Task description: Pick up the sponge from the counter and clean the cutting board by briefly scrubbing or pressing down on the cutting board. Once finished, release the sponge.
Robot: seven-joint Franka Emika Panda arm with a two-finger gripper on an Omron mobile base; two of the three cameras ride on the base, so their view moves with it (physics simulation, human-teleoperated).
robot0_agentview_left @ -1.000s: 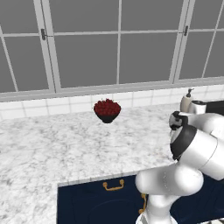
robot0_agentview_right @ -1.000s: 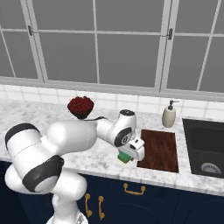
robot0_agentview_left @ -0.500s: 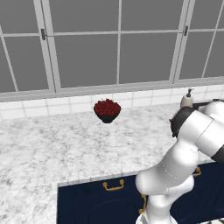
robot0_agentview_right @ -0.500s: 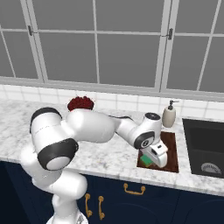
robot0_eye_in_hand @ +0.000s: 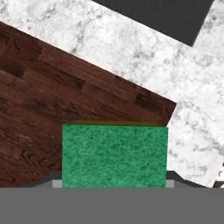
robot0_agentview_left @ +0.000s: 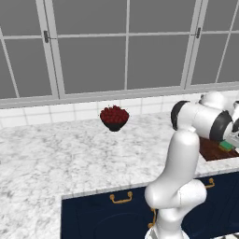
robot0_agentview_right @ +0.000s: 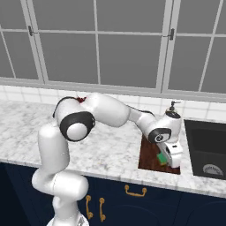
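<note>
My fingers [robot0_agentview_right: 167, 160] clamp the flat green-topped, yellow-bottomed sponge [robot0_eye_in_hand: 114, 155] over the dark reddish-brown wooden cutting board [robot0_eye_in_hand: 52, 92], near its corner toward the black sink basin [robot0_agentview_right: 207, 148].

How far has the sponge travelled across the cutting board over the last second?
Yes, it moved. In the right base view the sponge, shut in the gripper, went from the cutting board's left edge to its right side, toward the sink.

Both base cameras stand behind the arm, looking forward and down across the counter [robot0_agentview_left: 56, 158] toward the windows; each catches the cutting board [robot0_agentview_right: 152, 155], one from either side. The hand camera sits close above the cutting board's corner, facing straight down.
</note>
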